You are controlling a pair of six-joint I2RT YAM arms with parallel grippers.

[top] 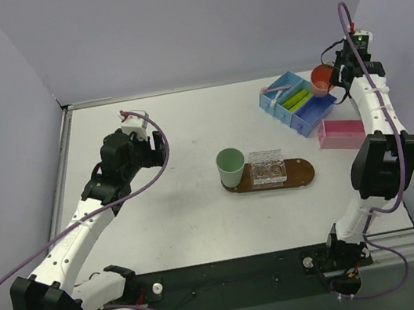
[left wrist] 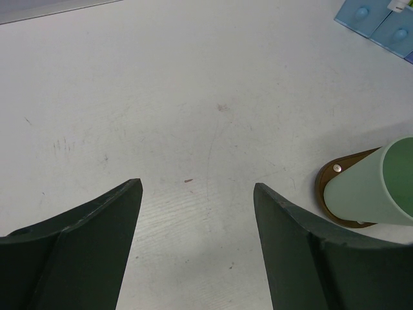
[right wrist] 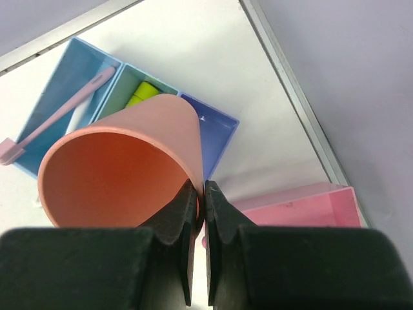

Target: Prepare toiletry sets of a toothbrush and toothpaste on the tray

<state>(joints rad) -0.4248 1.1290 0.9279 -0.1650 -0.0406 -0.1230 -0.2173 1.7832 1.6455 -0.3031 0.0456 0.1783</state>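
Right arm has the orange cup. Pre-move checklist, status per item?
1. Grip: right end effector pinches the orange cup at its rim wall: ok.
2. Height of the cup above the blue bin: cannot tell.
3. The left end effector is open and holds nothing: ok.
4. Room on the tray: mint cup on the left end, clear box in the middle, right end bare: ok.
5. The toothpaste and toothbrush are visible in the bin: ok.
6. Sets on the tray: none, not ok.
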